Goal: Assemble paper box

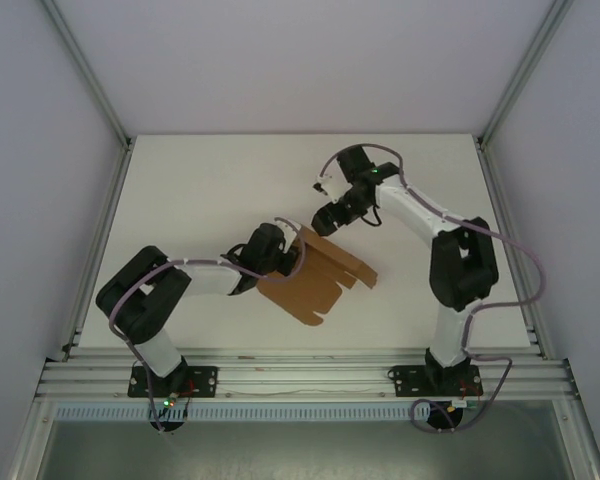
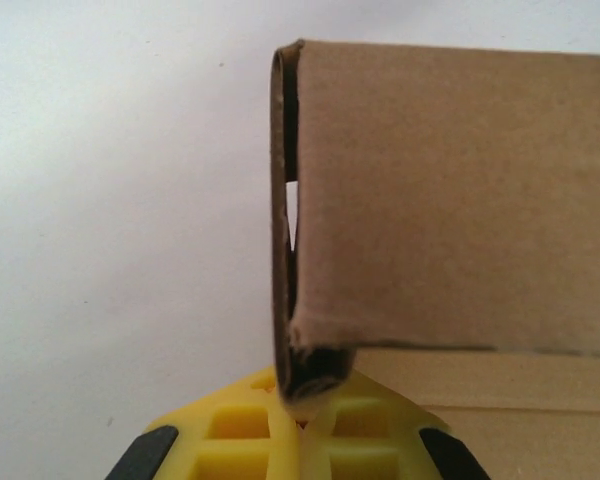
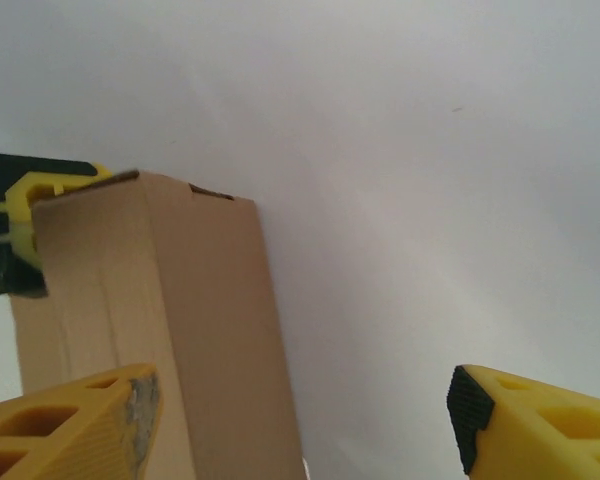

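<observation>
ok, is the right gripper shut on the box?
No: the right gripper stands wide open, with the paper box by one finger, not pinched.

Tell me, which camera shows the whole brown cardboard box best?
The top external view. It shows the whole brown die-cut cardboard paper box with its flaps, on the white table. The left wrist view gives a close-up of one folded edge pinched in the left gripper. The right wrist view shows two plain panels.

No readable writing anywhere, the paper box (image 1: 315, 285) included.
</observation>
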You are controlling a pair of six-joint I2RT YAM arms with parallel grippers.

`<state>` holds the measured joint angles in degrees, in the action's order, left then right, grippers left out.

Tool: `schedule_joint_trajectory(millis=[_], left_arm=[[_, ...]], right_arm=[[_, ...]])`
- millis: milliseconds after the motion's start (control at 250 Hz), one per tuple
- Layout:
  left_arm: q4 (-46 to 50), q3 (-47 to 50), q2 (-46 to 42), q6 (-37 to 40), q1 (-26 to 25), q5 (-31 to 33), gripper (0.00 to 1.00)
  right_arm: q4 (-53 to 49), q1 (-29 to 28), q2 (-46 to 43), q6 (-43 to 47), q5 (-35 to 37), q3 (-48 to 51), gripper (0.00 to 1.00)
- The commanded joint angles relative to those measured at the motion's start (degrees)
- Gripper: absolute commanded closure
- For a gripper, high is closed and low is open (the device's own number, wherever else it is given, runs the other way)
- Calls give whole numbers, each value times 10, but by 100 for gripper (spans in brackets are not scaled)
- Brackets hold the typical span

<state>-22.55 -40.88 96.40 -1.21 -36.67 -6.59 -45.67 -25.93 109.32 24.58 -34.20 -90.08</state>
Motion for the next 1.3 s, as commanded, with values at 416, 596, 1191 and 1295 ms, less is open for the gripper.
schedule_joint_trajectory(millis=[416, 596, 1191, 1295], left_arm=[[-17, -8, 36, 3, -10, 7, 89], [-21, 13, 17, 7, -8, 41, 78], [30, -21, 28, 43, 43, -103, 52], [11, -33, 49, 42, 44, -118, 52]], right_arm=[[24, 1, 16, -26, -100, 41, 40], [-3, 1, 44, -15, -52, 38, 44], [-86, 6, 83, 25, -62, -42, 46], [-91, 7, 87, 29, -55, -48, 45]])
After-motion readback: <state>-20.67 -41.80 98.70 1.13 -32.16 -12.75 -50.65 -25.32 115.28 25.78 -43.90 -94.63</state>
